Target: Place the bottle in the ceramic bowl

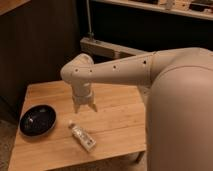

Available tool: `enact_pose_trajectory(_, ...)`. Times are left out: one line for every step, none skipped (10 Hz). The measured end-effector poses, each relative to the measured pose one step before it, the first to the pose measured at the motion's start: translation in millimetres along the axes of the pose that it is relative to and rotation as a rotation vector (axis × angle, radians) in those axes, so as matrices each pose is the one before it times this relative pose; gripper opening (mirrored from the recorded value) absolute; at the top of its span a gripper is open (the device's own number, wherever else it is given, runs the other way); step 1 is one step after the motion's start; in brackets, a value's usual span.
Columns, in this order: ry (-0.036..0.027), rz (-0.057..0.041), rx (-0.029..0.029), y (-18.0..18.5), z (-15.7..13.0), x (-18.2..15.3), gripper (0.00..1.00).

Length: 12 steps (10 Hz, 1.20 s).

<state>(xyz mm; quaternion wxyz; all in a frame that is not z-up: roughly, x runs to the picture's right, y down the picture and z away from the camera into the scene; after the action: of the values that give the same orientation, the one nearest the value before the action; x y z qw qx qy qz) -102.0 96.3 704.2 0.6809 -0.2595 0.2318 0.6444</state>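
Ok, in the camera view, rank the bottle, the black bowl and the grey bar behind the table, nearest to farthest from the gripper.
From the gripper, above the table middle:
1. bottle, just in front.
2. bowl, table's left end.
3. grey bar, behind the table.

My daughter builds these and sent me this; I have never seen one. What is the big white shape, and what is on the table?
The big white shape is the robot's body, seen close up by a single camera looking down past it. Its arm reaches left over a wooden table and ends in the gripper, a two-finger claw pointing down, open and holding nothing. A small whitish bottle lies on its side on the table, close to the gripper but untouched. A black ceramic bowl sits near the left edge. The bottle is meant to go in it, and is not there yet.
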Motion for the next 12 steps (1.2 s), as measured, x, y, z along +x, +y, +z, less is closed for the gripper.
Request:
enact_pose_trajectory(0.00007, 0.00004, 0.00003, -0.05, 0.05, 0.0, 0.65)
enact_pose_trajectory(-0.00006, 0.0, -0.00005, 0.02, -0.05, -0.01, 0.65)
enact_pose_trajectory(0.00002, 0.0, 0.00004, 0.0, 0.01, 0.0, 0.65)
enact_pose_trajectory(0.00001, -0.00017, 0.00003, -0.03, 0.06, 0.04, 0.65)
enact_pose_trajectory(-0.00018, -0.00739, 0.00037, 0.07, -0.13, 1.13, 0.65)
enact_pose_trajectory(-0.02254, -0.03402, -0.02166, 3.38, -1.76, 1.53, 0.65)
enact_pose_trajectory(-0.01939, -0.05532, -0.0225, 2.93, -2.12, 3.11, 0.65)
enact_pose_trajectory(-0.02977, -0.11266, -0.02554, 3.41, -1.92, 2.99, 0.65)
enact_pose_trajectory(-0.02753, -0.14167, -0.0312, 6.1, -3.58, 4.68, 0.65)
enact_pose_trajectory(-0.02048, -0.09535, -0.01703, 3.41, -2.73, 2.55, 0.65)
enact_pose_trajectory(-0.01594, -0.07353, -0.01259, 4.18, -1.85, 1.32, 0.65)
enact_pose_trajectory(-0.01674, -0.07479, -0.01191, 5.29, -2.09, 0.84, 0.65)
